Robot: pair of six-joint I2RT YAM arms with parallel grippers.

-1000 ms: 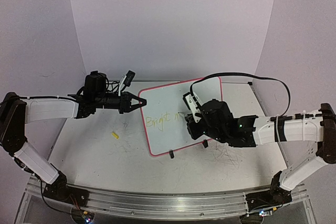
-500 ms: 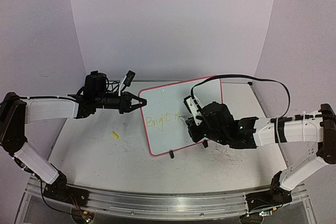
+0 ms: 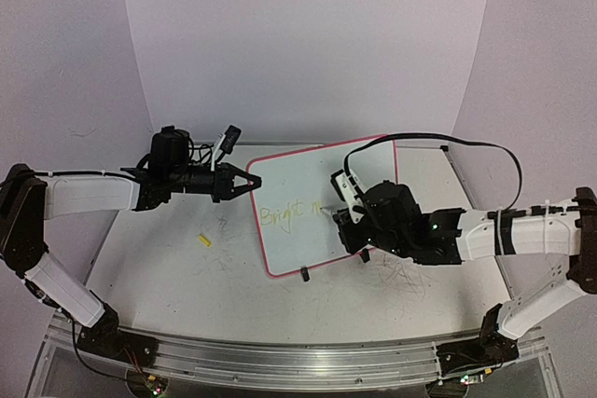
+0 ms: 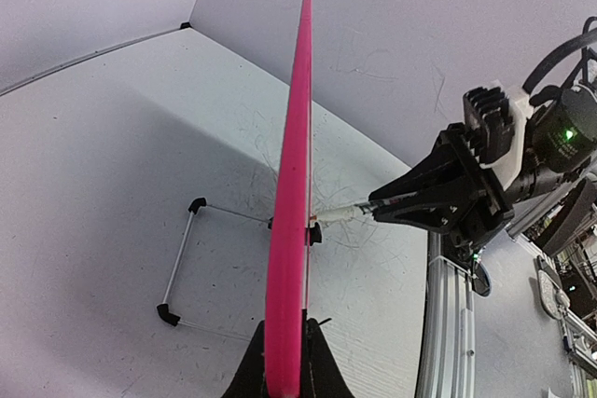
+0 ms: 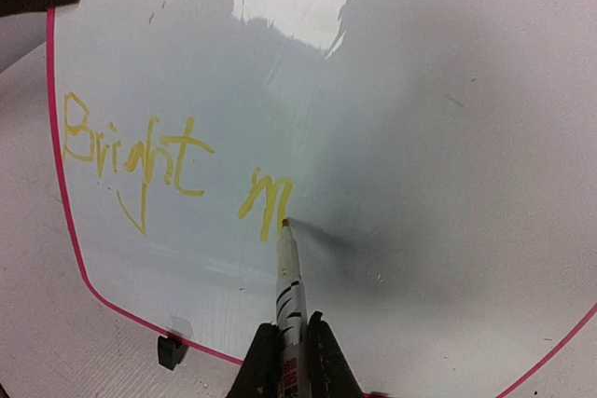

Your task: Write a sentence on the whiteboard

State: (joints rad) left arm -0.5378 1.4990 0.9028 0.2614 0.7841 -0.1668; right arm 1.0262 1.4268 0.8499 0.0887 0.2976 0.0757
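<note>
The whiteboard stands propped at a tilt on the counter, between the two arms. The left claw is clamped on the board's left pink edge, one finger on each side of the rim. The right claw is closed around a yellow marker, whose tip touches the board face at the foot of the last stroke. The sentence reads only "Bright m" and lies left of the tip. A small yellow piece lies on the counter, left of the board and apart from it.
</note>
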